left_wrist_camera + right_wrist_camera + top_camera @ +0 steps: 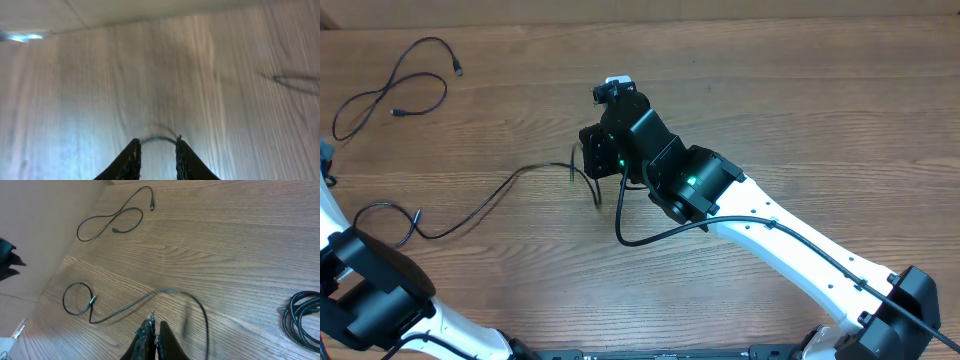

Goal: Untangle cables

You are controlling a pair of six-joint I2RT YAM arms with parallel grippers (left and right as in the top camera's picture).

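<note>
On table [240, 240]: one looped cable [118, 215], one long cable [125, 308], one coil [289, 325].

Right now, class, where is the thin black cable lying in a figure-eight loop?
Overhead, that looped cable lies at the wooden table's far left corner, apart from the longer black cable stretched nearer the middle.

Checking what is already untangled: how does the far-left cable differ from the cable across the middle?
The far-left cable lies folded into two wide loops; the middle cable makes one small loop, then runs out long. The far-left cable lies far from the right gripper; the middle cable arcs close past it. Both are thin, black and lie apart from each other.
</note>
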